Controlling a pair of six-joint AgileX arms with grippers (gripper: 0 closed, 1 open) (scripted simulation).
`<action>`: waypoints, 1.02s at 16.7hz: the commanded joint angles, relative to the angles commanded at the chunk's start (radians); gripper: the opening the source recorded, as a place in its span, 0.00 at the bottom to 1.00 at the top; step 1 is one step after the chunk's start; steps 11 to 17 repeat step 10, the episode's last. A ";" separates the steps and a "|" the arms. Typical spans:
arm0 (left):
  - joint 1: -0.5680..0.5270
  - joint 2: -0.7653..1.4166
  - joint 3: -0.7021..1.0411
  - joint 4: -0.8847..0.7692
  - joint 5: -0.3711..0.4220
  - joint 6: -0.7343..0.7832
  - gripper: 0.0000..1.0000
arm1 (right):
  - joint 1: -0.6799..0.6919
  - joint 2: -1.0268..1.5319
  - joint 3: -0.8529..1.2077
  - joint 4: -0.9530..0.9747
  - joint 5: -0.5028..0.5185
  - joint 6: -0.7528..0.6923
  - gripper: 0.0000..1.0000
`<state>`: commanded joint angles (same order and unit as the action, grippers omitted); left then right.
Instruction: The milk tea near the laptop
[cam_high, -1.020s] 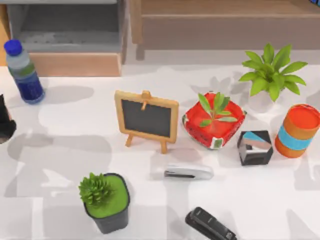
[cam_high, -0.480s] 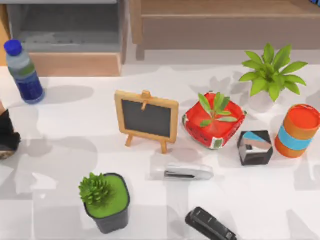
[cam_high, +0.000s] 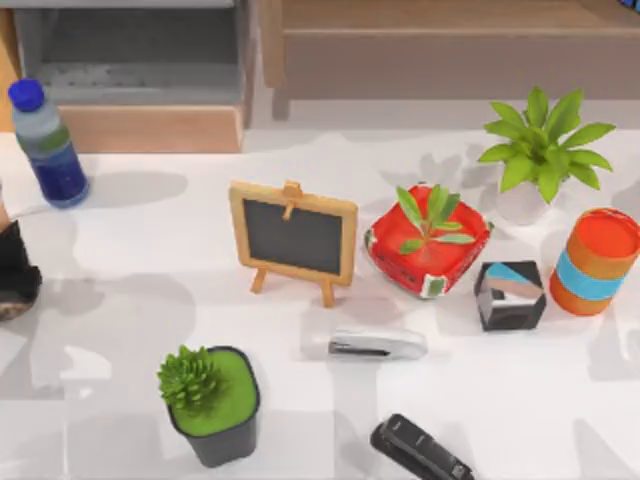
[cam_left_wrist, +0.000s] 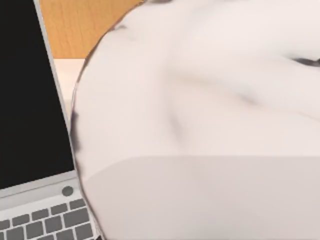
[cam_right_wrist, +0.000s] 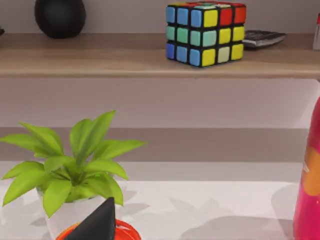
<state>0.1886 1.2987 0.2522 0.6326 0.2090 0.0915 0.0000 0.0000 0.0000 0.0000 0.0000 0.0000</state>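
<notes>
Milk tea (cam_left_wrist: 200, 125), of which only the wide white plastic lid with its thin dark rim can be made out, lies right up against the left wrist camera, so it sits directly ahead of the left end effector (cam_high: 12, 262) and very close to it. The open silver laptop with black screen and grey keys (cam_left_wrist: 30, 125) stands just beside the cup, on the far side of it from the end effector. From above, the left end effector is a dark shape at the left edge of the white bench (cam_high: 140, 300), near the blue-capped clear water bottle (cam_high: 45, 145).

Whether the left end effector is apart, together or clamped on the cup cannot be told; no view gives its tips against the cup wall.

As a judgement, the approach looks all but finished: the right cup has been found, next to the laptop. Confirming a firm hold and lifting the drink remain.

The right arm is idle, its camera facing a leafy green plant in a white pot (cam_right_wrist: 70, 170).
</notes>
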 joint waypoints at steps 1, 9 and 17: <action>0.000 0.000 0.000 0.000 0.000 0.000 0.75 | 0.000 0.000 0.000 0.000 0.000 0.000 1.00; 0.000 0.000 0.000 0.000 0.000 0.000 1.00 | 0.000 0.000 0.000 0.000 0.000 0.000 1.00; 0.000 0.000 0.000 0.000 0.000 0.000 1.00 | 0.000 0.000 0.000 0.000 0.000 0.000 1.00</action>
